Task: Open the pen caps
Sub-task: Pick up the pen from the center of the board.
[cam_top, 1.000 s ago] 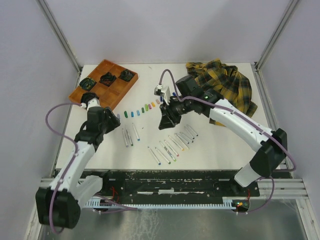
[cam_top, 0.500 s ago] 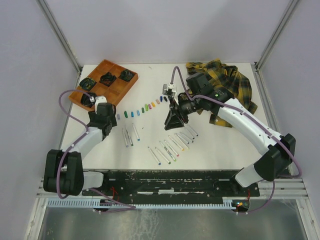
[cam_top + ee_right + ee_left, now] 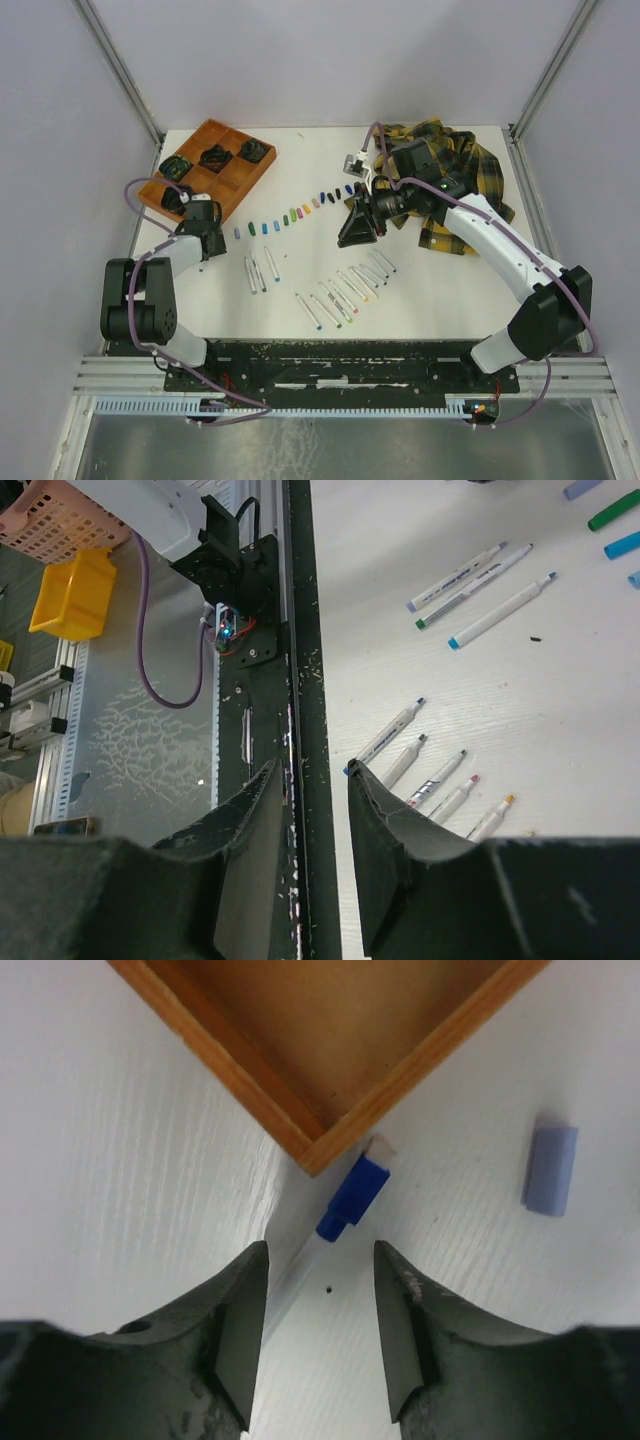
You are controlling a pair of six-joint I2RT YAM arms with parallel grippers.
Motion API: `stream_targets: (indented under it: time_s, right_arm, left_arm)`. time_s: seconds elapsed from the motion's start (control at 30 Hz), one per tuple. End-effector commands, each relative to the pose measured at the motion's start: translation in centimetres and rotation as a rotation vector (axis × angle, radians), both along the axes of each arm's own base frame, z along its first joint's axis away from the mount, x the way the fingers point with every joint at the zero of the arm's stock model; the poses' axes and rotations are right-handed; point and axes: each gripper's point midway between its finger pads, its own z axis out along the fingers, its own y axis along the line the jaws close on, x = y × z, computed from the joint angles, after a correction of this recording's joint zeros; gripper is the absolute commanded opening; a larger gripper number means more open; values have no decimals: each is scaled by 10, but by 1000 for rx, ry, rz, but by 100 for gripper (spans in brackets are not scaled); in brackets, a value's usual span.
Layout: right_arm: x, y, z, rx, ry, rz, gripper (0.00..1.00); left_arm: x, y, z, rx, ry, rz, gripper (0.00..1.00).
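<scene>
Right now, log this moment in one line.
left gripper: open over blue marker by tray | right gripper: open, empty | purple cap: beside marker

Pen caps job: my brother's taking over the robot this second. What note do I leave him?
Left end effector: open, low over a white marker with a blue end lying at a corner of the orange wooden tray; not gripped.
Right end effector: open, empty, above the white table.
Things: small coloured plastic pen caps sit in a row mid-table; long white marker barrels lie nearer the arms, tips bare.
Done: those markers look uncapped.
Left: the marker by the tray, if its blue end is a cap; I cannot tell.
</scene>
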Motion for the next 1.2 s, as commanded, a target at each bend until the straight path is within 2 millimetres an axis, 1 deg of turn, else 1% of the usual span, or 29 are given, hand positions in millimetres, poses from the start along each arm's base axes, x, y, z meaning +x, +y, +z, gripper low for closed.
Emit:
stream_targets:
  time_s: [0.0, 0.03, 0.1, 0.17, 0.3, 0.43, 0.5, 0.6, 0.7, 0.8, 0.97, 1.07, 1.17]
  right_arm:
    - [0, 0, 22, 78, -32, 11, 40]
    - [1, -1, 22, 80, -30, 9, 40]
    - [2, -2, 24, 83, -31, 5, 40]
    - [3, -3, 24, 84, -34, 0, 40]
    - [3, -4, 26, 88, -35, -3, 40]
    - [3, -5, 26, 90, -33, -2, 39]
    - [3, -4, 25, 92, -28, 1, 39]
    - [2, -4, 25, 93, -21, 4, 39]
    - [2, -4, 25, 96, -24, 6, 39]
    - [1, -5, 26, 101, -29, 10, 39]
    - [-3, -5, 28, 118, -49, 34, 39]
    - [-8, -6, 32, 143, -78, 60, 39]
    - [-10, -7, 34, 160, -120, 73, 39]
  left_arm:
    - [19, -12, 1, -66, -8, -85, 48]
    - [18, -14, -1, -77, 0, -87, 41]
    - [17, -18, -3, -102, 6, -95, 35]
    - [16, -25, -3, -139, 10, -110, 31]
    - [13, -37, -4, -204, 13, -119, 28]
    - [7, -43, -5, -242, 14, -111, 21]
    - [4, -43, -6, -251, 13, -103, 14]
    - [2, -46, 1, -268, -12, -92, 3]
    - [1, -46, 16, -280, -71, -75, 3]
    - [1, -50, 43, -302, -165, -71, 3]
    - [-7, -57, 83, -355, -318, -68, 3]
    - [-14, -63, 112, -397, -424, -80, 3]
    - [-20, -80, 148, -490, -555, -140, 3]
